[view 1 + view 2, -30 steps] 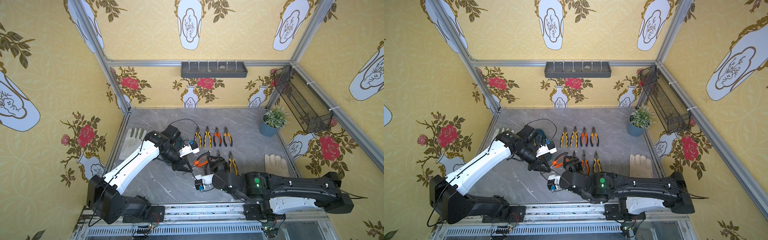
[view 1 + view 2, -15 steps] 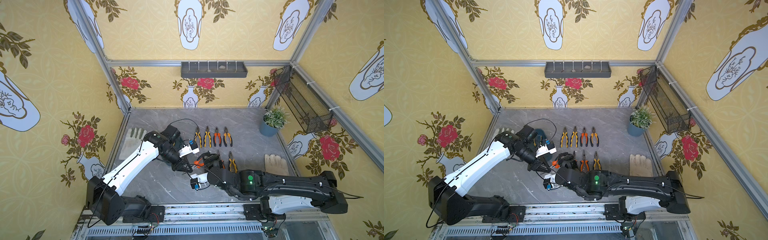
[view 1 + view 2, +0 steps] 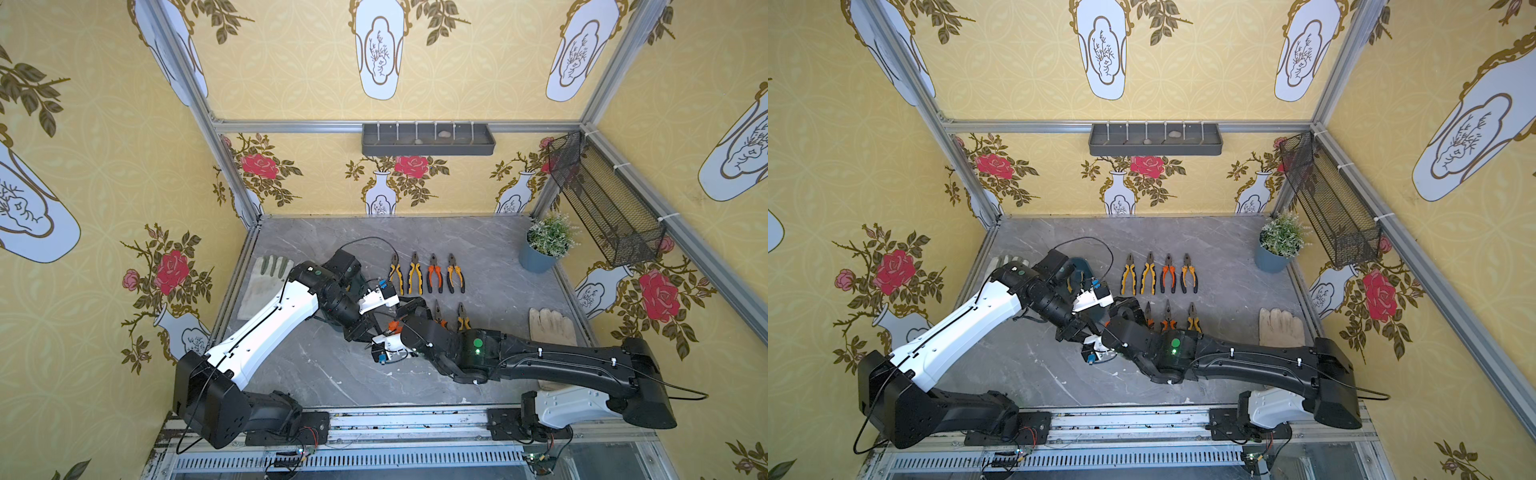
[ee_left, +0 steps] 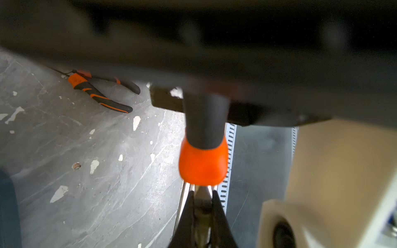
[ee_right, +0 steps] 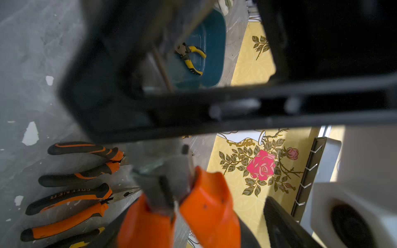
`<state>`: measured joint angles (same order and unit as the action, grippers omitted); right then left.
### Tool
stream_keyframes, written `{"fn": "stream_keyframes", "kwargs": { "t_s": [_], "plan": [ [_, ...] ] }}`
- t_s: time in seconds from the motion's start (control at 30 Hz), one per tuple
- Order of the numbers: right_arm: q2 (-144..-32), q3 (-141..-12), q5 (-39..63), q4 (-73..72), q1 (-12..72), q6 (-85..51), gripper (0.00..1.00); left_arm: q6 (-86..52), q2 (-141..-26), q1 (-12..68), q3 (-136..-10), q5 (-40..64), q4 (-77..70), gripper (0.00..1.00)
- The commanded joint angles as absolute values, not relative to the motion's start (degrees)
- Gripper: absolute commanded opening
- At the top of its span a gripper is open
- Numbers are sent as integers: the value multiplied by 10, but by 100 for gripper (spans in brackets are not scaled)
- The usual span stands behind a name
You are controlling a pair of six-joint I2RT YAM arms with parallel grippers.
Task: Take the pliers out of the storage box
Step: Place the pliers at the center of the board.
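My left gripper [image 4: 203, 193] is shut on the metal nose of an orange-and-black pair of pliers [image 4: 204, 165], held above the table between both arms [image 3: 392, 326]. My right gripper [image 5: 180, 227] is open, its fingers on either side of that pair's spread orange handles [image 5: 206, 204]. The teal storage box [image 3: 1080, 270] sits behind my left arm, with a yellow-handled pair of pliers [image 5: 191, 58] lying in it. Four pliers [image 3: 426, 274] lie in a row on the table. More pliers [image 3: 1168, 316] lie in front of that row, partly under my right arm.
A blue plant pot [image 3: 540, 249] stands at the back right. Work gloves lie at the left [image 3: 266, 278] and right [image 3: 550, 326] edges of the table. A wire basket [image 3: 602, 199] hangs on the right wall and a grey tray [image 3: 428, 139] on the back wall.
My right arm has reached left toward my left gripper, and its jaws have spread wider around the orange handles. My left arm has kept still with the pliers.
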<state>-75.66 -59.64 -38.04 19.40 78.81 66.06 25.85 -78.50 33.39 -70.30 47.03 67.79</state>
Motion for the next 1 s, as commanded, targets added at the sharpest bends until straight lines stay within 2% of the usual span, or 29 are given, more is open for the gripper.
{"fn": "stream_keyframes", "kwargs": {
  "t_s": [0.0, 0.13, 0.2, 0.27, 0.33, 0.43, 0.47, 0.5, 0.57, 0.67, 0.97],
  "plan": [
    [-762, -604, -362, 185, 769, 663, 80, 266, -781, 334, -704, 493, 680, 0],
    [-761, -608, -353, 200, 762, 660, 66, 266, -779, 334, -704, 491, 679, 0],
    [-761, -611, -350, 209, 763, 656, 51, 266, -779, 334, -704, 490, 679, 0],
    [-764, -616, -350, 215, 765, 653, 29, 266, -779, 334, -705, 488, 679, 0],
    [-769, -620, -348, 227, 766, 649, 12, 265, -780, 334, -707, 485, 679, 0],
    [-774, -626, -340, 247, 767, 638, 1, 263, -779, 334, -708, 478, 678, 0],
    [-776, -628, -337, 251, 767, 632, 0, 261, -778, 334, -708, 475, 677, 0],
    [-777, -630, -336, 257, 767, 629, 0, 258, -777, 334, -708, 474, 674, 6],
    [-780, -636, -337, 269, 769, 616, 0, 252, -774, 334, -707, 468, 671, 27],
    [-784, -645, -336, 288, 770, 597, 0, 229, -763, 334, -704, 449, 655, 50],
    [-802, -664, -330, 303, 760, 532, 0, 146, -730, 333, -713, 360, 613, 62]
  ]
}}
